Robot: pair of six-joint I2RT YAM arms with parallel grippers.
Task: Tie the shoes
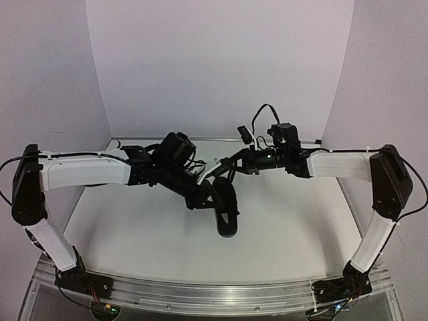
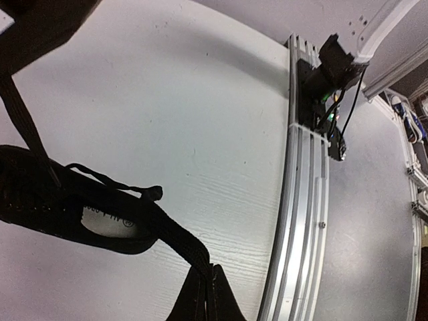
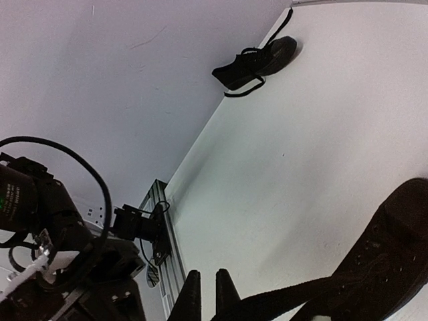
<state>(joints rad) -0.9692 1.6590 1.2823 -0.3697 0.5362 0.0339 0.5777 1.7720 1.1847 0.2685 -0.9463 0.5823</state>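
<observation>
Overhead view, 2 wrist close-ups sharing shoe point(image 1: 227, 208)

Centre shoe point(image 1: 227, 215), corner shoe point(image 3: 257, 63), both black

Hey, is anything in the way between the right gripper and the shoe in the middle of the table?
Nothing visible is. In the right wrist view, only bare table and the shoe's own lace lie between the right gripper and the shoe. The lace runs right up beside the fingers.
</observation>
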